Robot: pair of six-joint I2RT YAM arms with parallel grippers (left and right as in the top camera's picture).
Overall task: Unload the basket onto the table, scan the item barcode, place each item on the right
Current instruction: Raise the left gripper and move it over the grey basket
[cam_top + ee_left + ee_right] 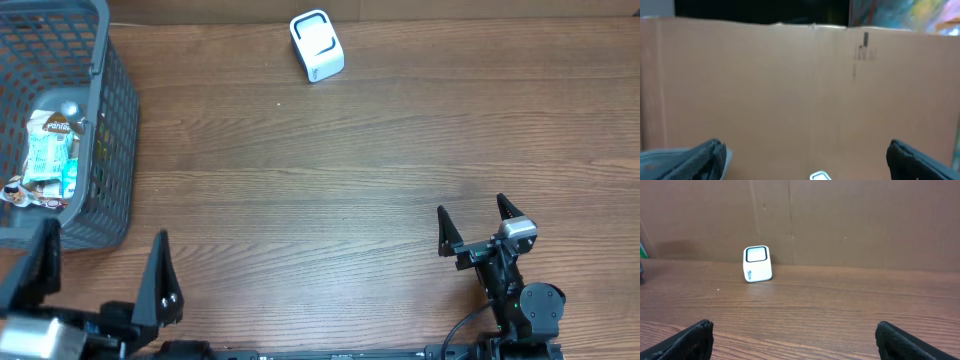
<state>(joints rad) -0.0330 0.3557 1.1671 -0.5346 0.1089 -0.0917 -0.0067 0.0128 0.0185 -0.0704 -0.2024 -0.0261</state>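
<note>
- Left claw (104,230): jaws spread as wide as they go, holding nothing.
- Right claw (472,207): also fully wide, empty.
- Small white boxy barcode scanner (317,45) sits on the brown wooden table (330,170), well ahead of both claws and between them.
- Crinkly snack packets (48,150) lie in the grey plastic mesh basket (115,120), just ahead-left of the left claw.
- Brown cardboard wall (865,220) stands behind the scanner.

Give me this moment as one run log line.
phase: left arm moving | left gripper: open, empty | right gripper: open, empty | scanner: far side | snack packets: in basket
</note>
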